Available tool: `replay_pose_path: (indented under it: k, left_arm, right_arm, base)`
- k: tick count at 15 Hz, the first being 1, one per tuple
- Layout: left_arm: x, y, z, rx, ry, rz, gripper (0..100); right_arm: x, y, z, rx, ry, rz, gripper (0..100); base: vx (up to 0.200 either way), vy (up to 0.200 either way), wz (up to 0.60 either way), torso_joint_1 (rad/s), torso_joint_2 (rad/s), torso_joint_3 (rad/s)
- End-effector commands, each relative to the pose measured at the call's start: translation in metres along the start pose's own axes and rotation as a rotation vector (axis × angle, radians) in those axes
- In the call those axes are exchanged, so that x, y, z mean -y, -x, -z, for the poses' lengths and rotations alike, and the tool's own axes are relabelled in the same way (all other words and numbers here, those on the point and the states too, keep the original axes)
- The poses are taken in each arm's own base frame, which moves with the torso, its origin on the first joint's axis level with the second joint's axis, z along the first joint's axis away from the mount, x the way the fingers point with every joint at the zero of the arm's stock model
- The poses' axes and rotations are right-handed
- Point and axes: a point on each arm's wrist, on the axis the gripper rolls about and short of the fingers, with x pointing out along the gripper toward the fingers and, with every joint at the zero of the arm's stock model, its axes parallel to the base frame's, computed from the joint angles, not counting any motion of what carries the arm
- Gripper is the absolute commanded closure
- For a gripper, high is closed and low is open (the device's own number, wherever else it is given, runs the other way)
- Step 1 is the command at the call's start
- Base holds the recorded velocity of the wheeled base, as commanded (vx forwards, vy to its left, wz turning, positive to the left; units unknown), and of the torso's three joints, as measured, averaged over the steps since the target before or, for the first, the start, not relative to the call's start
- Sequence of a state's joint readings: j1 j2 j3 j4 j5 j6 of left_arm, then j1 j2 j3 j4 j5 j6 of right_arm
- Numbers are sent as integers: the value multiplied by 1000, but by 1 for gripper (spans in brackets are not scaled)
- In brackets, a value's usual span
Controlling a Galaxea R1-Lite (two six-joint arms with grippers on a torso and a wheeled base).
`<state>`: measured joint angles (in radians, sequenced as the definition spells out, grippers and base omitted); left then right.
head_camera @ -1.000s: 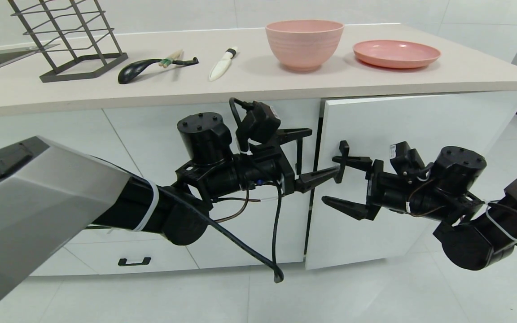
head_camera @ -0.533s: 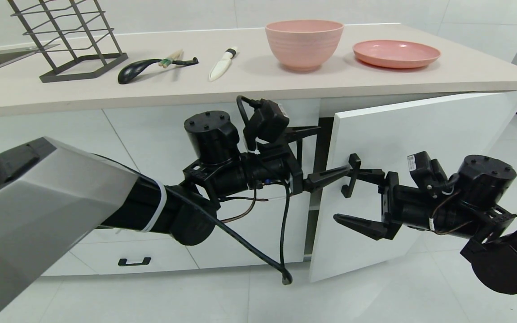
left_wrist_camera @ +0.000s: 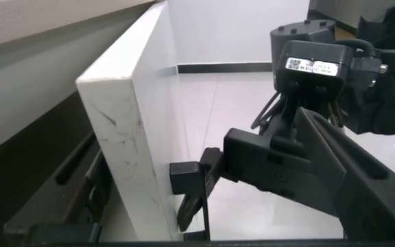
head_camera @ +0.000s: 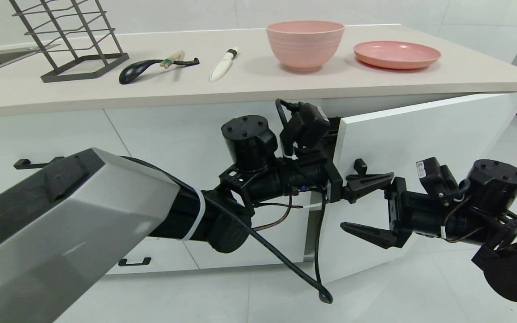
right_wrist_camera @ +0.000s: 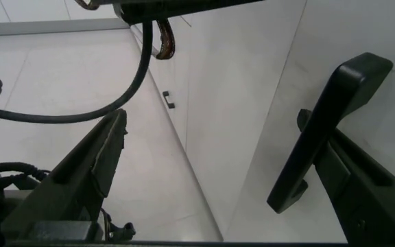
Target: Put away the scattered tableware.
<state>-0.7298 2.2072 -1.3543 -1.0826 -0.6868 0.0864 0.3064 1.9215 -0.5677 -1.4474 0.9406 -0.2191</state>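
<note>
Right gripper is spread wide in front of the white cabinet door. One finger sits right against the door's black handle and the other hangs lower down, off the door face. Right wrist view backs that up: the handle is touching one finger and there's a big gap to the other.

Left gripper is at the free edge of that door, also spread. One finger lies across the outer face and points toward the handle; the other is hidden behind the door edge. The door itself is swung partway out from the cabinet.

All the tableware is up on the surface. From the robot's left to its right: a black spoon with chopsticks just beside its handle, a white knife, a pink bowl, and a pink plate near the bowl. A dark wire dish rack stands at the left end, near the spoon.
</note>
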Motion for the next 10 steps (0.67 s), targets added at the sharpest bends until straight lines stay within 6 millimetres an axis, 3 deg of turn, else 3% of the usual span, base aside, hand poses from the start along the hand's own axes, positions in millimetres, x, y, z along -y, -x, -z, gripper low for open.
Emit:
replay_pose_path:
  k: [1,10]
  left_arm:
    - [4,-5,5,-5,9,18,0]
    - [3,-19,4,30,48,23,0]
  right_arm:
    - [5,4,3,-12,-4,29,0]
    - [13,23,4,-29,4,94,0]
  base:
    - [0,0,0,0,0,0]
    - [0,0,0,0,0,0]
